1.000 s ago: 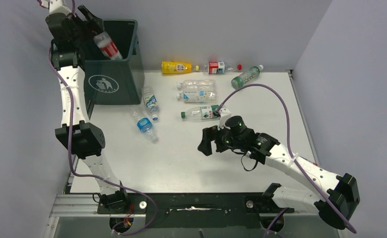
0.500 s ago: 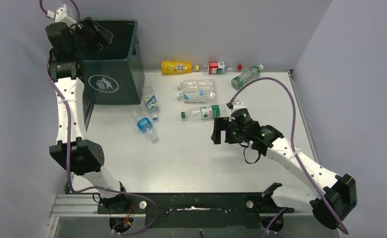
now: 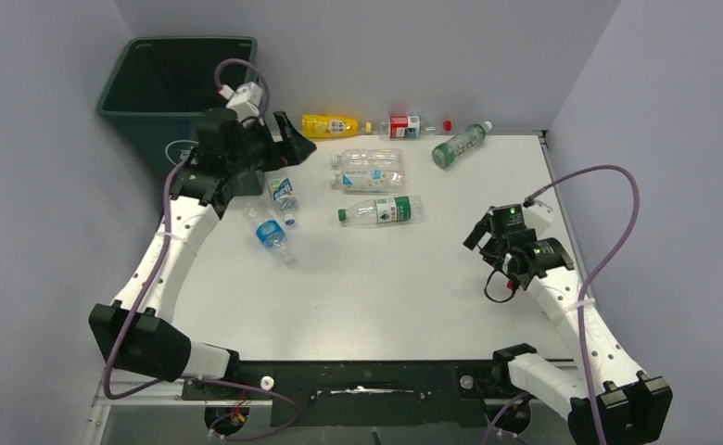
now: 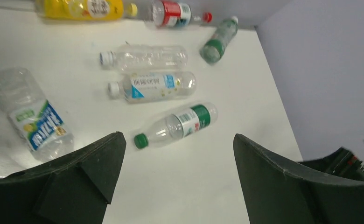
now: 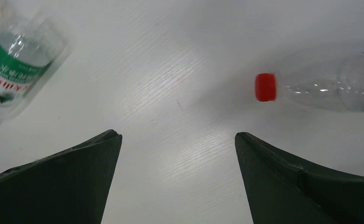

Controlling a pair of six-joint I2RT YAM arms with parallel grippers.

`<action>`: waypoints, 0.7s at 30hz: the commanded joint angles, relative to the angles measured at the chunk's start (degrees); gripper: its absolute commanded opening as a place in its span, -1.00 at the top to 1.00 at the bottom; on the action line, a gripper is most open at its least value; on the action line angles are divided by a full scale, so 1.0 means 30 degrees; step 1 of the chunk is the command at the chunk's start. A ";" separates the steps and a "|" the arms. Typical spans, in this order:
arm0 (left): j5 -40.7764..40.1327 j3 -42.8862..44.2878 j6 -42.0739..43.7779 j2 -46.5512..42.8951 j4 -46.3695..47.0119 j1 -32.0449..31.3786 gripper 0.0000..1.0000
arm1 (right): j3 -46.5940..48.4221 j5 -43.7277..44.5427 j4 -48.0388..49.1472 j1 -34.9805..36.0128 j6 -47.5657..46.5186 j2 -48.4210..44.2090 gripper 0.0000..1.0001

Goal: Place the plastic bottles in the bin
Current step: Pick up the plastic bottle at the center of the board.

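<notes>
Ahead of the spread left pincer (image 4: 178, 137), untouched, lies a green-capped bottle (image 4: 180, 124).

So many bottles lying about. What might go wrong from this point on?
All bottles lie on their sides, so the green-capped bottle might roll off if nudged during a grab. The bare clear bottle and the blue-labelled bottle lie close side by side; grabbing one may knock the other. The open left gripper hangs near the bin; a swing might bump it.
</notes>
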 commanded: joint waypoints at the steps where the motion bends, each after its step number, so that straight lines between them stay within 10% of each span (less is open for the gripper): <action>1: -0.0471 -0.1698 -0.0275 -0.0688 0.2108 -0.1967 -0.73 | 0.0789 0.4813 -0.2887 -0.0884 0.5589 -0.0402 -0.96; 9: -0.0149 -0.3976 -0.0633 -0.1341 0.3005 -0.3401 -0.74 | 0.2258 0.7035 -0.7293 -0.3637 1.0942 0.2321 -0.96; 21: 0.0789 -0.5136 -0.0648 -0.1538 0.3394 -0.3525 -0.75 | 0.1780 0.6801 -0.5730 -1.0416 0.9545 0.3248 -0.96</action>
